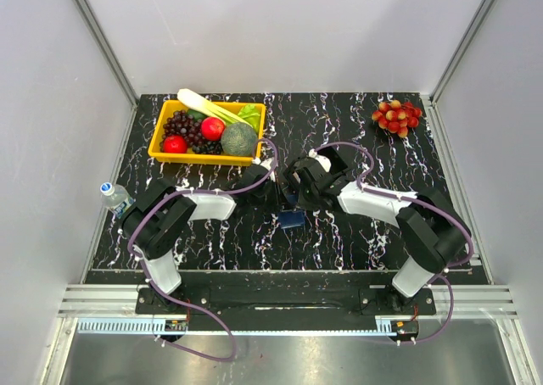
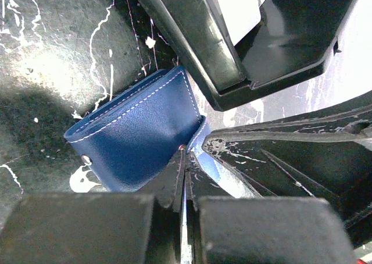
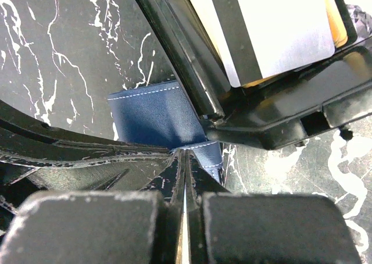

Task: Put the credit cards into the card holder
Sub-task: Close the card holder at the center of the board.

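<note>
The dark-blue card holder (image 1: 291, 220) lies on the black marbled table between both arms. In the left wrist view, my left gripper (image 2: 185, 150) is shut, its tips pinching an edge of the card holder (image 2: 139, 136), whose lighter-blue flap runs off to the right. My right gripper (image 3: 185, 152) is shut on the stitched edge of the card holder (image 3: 151, 116) from the other side. Just beyond stands a black tray (image 3: 273, 113) holding the credit cards: a white-grey one (image 3: 279, 31) with a dark stripe and an orange one (image 3: 336, 20) behind it. In the top view the two grippers (image 1: 287, 201) meet above the holder.
A yellow basket (image 1: 161, 144) of fruit and vegetables sits at the back left. A bunch of red fruit (image 1: 396, 116) lies at the back right. A small water bottle (image 1: 114, 197) stands at the table's left edge, by the left arm.
</note>
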### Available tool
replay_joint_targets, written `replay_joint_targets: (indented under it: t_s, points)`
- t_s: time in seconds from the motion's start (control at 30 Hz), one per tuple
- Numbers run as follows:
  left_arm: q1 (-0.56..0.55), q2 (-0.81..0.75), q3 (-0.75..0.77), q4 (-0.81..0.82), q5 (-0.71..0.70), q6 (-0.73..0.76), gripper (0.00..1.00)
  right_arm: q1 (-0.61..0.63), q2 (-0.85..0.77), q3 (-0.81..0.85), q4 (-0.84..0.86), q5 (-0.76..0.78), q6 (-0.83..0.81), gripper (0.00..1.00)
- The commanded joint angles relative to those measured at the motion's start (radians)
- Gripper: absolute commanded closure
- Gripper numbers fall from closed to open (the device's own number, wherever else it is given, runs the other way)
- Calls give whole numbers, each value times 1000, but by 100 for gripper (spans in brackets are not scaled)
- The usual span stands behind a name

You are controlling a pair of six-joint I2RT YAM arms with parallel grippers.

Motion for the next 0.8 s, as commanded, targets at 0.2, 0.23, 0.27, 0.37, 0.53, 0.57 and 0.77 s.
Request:
replay_joint_targets:
  t_s: [0.2,0.23,0.27,0.37,0.53,0.57,0.77]
  points:
    - [35,87,-22,-134,-86,41,100,11,12,34,32,12,-11,100]
    - [35,95,-23,-136,-81,41,100,13,10,31,31,18,-11,100]
    - [41,98,-22,-137,-80,41,100,13,9,28,29,17,-12,100]
    - [47,110,-22,-139,-77,41,100,14,14,25,28,4,-14,100]
    - [53,133,-17,-146,-77,41,100,30,36,23,28,1,-14,100]
    - [55,136,-17,-146,-78,41,100,33,46,26,22,0,-11,100]
    - [61,148,-22,-165,-100,48,100,50,89,46,-9,-3,-2,100]
